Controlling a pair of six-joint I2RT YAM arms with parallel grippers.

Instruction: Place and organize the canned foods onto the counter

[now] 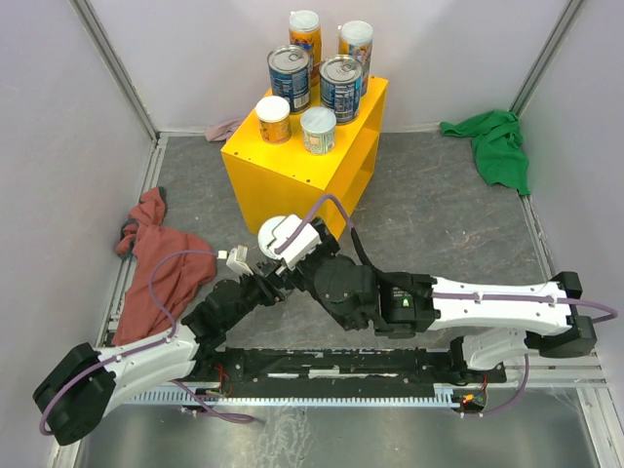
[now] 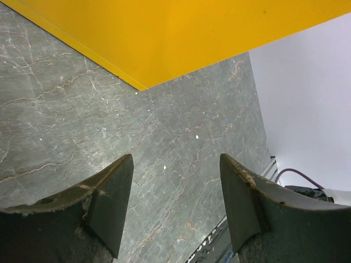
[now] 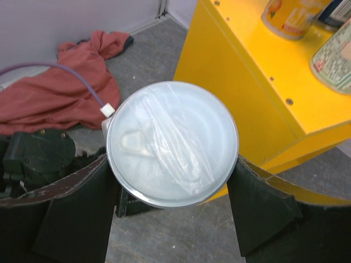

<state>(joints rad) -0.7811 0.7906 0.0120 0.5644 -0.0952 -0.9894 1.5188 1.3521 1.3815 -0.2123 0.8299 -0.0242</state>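
Note:
The yellow counter (image 1: 292,175) carries six cans: two tall orange (image 1: 305,34), two wide blue (image 1: 290,76) and two short white-lidded (image 1: 273,119). My right gripper (image 1: 281,244) is shut on the third short white-lidded can (image 1: 274,233), held upright just in front of the counter's near corner. In the right wrist view this can (image 3: 173,143) sits between both fingers (image 3: 82,203), with the counter (image 3: 236,71) behind it. My left gripper (image 2: 176,164) is open and empty above the floor, close under the right wrist (image 1: 258,283). The counter's side (image 2: 181,38) fills its view's top.
A red cloth (image 1: 156,263) lies on the floor left of the arms and shows in the right wrist view (image 3: 66,93). A green cloth (image 1: 497,146) lies at the far right. A pinkish cloth (image 1: 222,129) lies behind the counter. Walls enclose the floor.

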